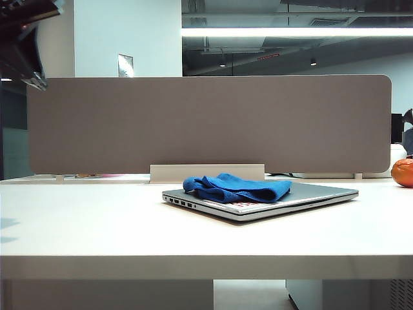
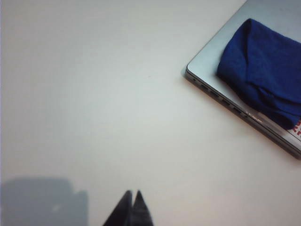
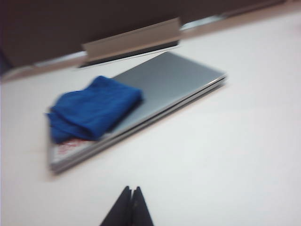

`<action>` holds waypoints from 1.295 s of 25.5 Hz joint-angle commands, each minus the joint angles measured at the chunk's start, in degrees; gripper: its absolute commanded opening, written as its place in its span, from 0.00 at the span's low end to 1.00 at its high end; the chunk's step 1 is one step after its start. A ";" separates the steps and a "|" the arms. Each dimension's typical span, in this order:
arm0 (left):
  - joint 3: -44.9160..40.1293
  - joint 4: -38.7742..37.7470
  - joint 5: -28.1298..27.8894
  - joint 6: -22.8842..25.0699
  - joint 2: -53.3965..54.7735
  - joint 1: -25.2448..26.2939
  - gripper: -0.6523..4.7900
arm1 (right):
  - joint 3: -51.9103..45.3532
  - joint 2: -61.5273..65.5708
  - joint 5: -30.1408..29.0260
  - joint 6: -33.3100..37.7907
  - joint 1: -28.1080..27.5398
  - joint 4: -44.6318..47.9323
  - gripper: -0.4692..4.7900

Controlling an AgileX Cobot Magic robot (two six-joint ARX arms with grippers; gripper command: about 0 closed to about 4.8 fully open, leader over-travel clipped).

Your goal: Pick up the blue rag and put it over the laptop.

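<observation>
At the upper left of the exterior view a dark, blurred part of the left arm point(image 1: 22, 48) hangs high above the white table point(image 1: 97, 226), well apart from everything on it. In its wrist view the left gripper point(image 2: 130, 197) shows as two black fingertips pressed together with nothing between them, over bare tabletop, its shadow point(image 2: 42, 200) grey in the lower left corner.

Behind the table stands a wide grey-brown fabric divider panel point(image 1: 206, 123) on a pale base. In front of it, near the middle of the frame, lies the thin silver-grey closed laptop point(image 1: 322, 192), flat on the table with its side ports facing the lower left. The soft royal-blue rag point(image 1: 235, 187) lies bunched on the lid, covering the left part and leaving the right part bare. A white sticker with red print point(image 1: 242, 204) peeks out just below the rag.

At the far right edge sits a round orange object point(image 1: 403, 172).

The right gripper point(image 3: 130, 200) appears only in its own wrist view: black fingertips closed together, empty, above the table, near the laptop but apart from it.
</observation>
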 commanded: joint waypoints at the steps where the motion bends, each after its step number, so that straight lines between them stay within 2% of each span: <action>1: -0.85 0.79 -0.11 -0.13 -1.81 0.07 0.11 | -0.22 -0.13 5.46 -8.26 0.04 0.85 0.09; 6: -1.01 -0.55 0.59 -0.48 -3.37 0.07 0.11 | -0.22 -0.13 11.76 -13.09 0.04 0.85 0.09; 13: -2.40 -2.08 0.37 -0.09 -8.74 0.04 0.11 | -0.22 -0.13 19.45 -13.09 0.04 0.83 0.09; 19: -6.97 -0.07 -0.26 0.07 -16.15 0.04 0.11 | -0.22 -0.13 19.06 -13.05 0.07 -0.28 0.09; 23: -12.39 0.55 -2.78 0.11 -22.80 0.07 0.11 | -0.22 -0.11 18.71 -13.05 0.09 -2.89 0.09; 27: -16.22 2.21 -3.96 0.13 -28.17 0.07 0.11 | -0.22 -0.11 13.51 -13.05 0.11 -3.52 0.09; 33: -18.29 2.36 -4.00 0.33 -32.54 0.07 0.11 | -0.22 -0.11 12.96 -13.05 0.11 -3.52 0.09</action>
